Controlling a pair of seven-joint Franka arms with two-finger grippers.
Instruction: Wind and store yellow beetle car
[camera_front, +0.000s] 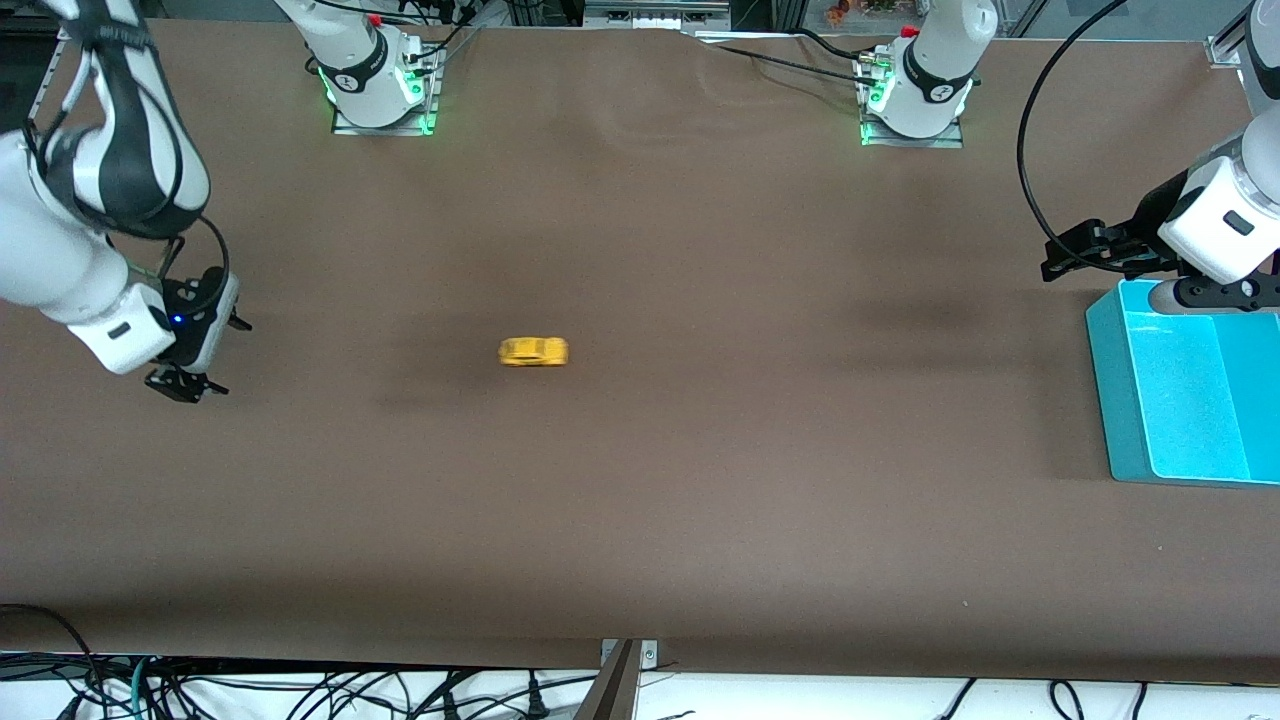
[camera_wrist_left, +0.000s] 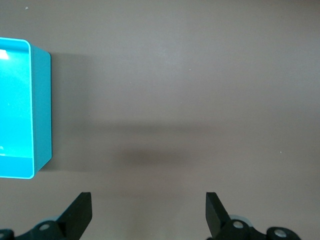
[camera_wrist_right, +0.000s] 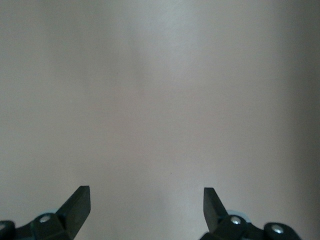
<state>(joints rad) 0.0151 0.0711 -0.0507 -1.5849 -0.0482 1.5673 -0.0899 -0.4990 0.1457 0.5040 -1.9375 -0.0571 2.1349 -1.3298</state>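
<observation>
The yellow beetle car (camera_front: 533, 351) sits alone on the brown table near its middle, and neither wrist view shows it. My right gripper (camera_front: 186, 384) hangs open and empty over the table at the right arm's end, well away from the car; the right wrist view (camera_wrist_right: 146, 207) shows only bare table between its fingers. My left gripper (camera_front: 1075, 252) is open and empty at the left arm's end, beside the teal bin's corner; in the left wrist view (camera_wrist_left: 147, 210) it has bare table between its fingers.
An empty teal bin (camera_front: 1108, 400) stands at the left arm's end of the table and also shows in the left wrist view (camera_wrist_left: 42, 110). The two arm bases (camera_front: 380, 90) (camera_front: 915, 100) stand along the edge farthest from the front camera.
</observation>
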